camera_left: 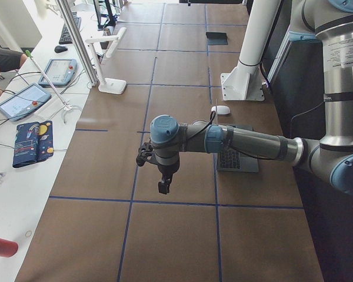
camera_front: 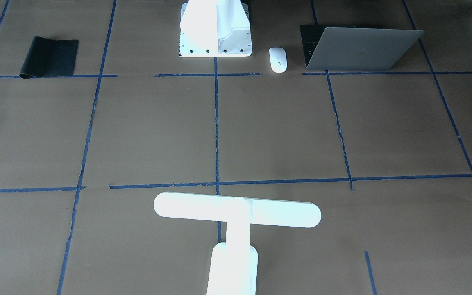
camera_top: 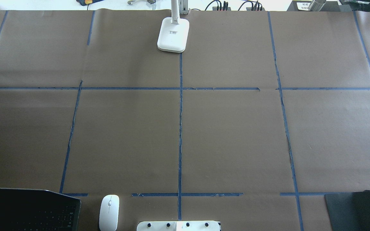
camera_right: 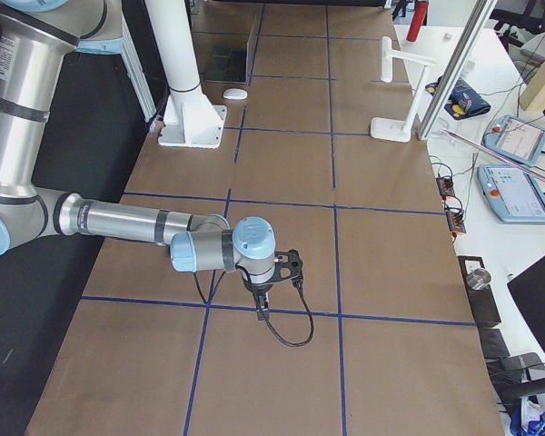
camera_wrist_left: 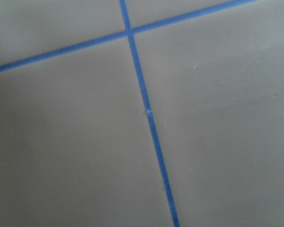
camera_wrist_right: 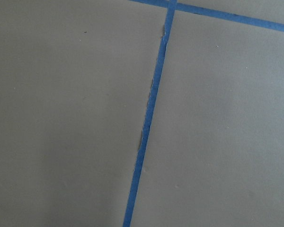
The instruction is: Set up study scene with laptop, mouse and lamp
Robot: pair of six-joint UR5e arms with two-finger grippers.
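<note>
Currently | laptop (camera_front: 363,49), mouse (camera_front: 277,59), lamp (camera_front: 236,213) apart from left claw (camera_left: 163,187), right claw (camera_right: 261,311) | spread or pressed: cannot tell

Bright, even daylight throughout. Front-facing view: lamp (camera_front: 236,213) and white mount (camera_front: 215,28) blown out, surface detail lost, faint bluish cast. Brown desk (camera_front: 285,131) matte, evenly lit, shadows faint. Overhead view: strip beyond far desk edge overexposed. Laptop (camera_top: 27,210) very dark, keys barely legible. Mild sheen on mouse (camera_top: 109,211). Side views: sharp, brightest toward far end, area behind robot dark. Left wrist view: soft, out of focus, tape lines (camera_wrist_left: 146,113) fuzzy-edged, shading darker toward lower left corner.
</note>
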